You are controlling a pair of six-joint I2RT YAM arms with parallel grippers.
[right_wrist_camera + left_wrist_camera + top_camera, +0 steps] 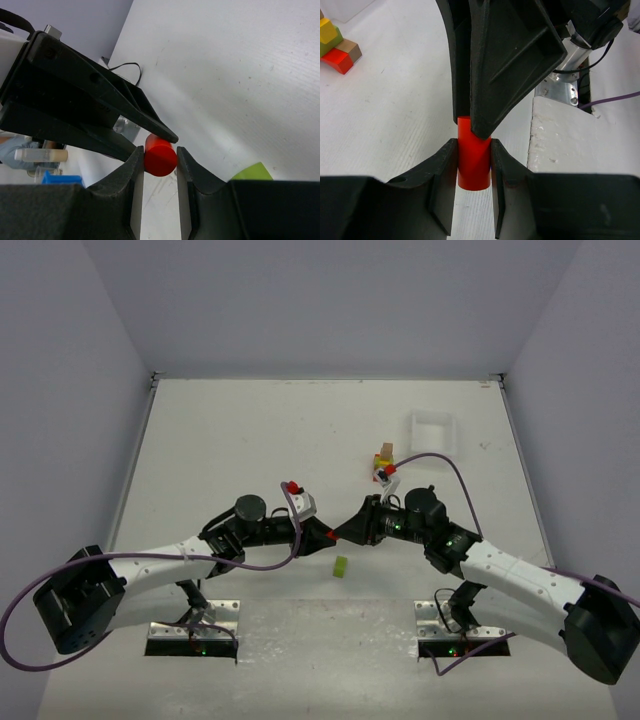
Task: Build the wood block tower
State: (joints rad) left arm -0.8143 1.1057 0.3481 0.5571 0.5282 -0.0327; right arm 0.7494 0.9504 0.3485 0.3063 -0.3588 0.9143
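Observation:
A red cylinder block (331, 535) hangs above the table middle, where both grippers meet tip to tip. My left gripper (473, 145) is shut on its near end (472, 165). My right gripper (158, 148) comes from the opposite side, its jaws pressed against the cylinder's (161, 156) other end. The tower (382, 466) stands behind, a small stack of red, brown, green and yellow blocks, also seen in the left wrist view (337, 47). A lime green block (341, 566) lies on the table just in front of the grippers; the right wrist view catches its edge (252, 171).
A white tray (432, 415) stands at the back right beyond the tower. Purple cables loop off both arms. The table is walled at the back and sides.

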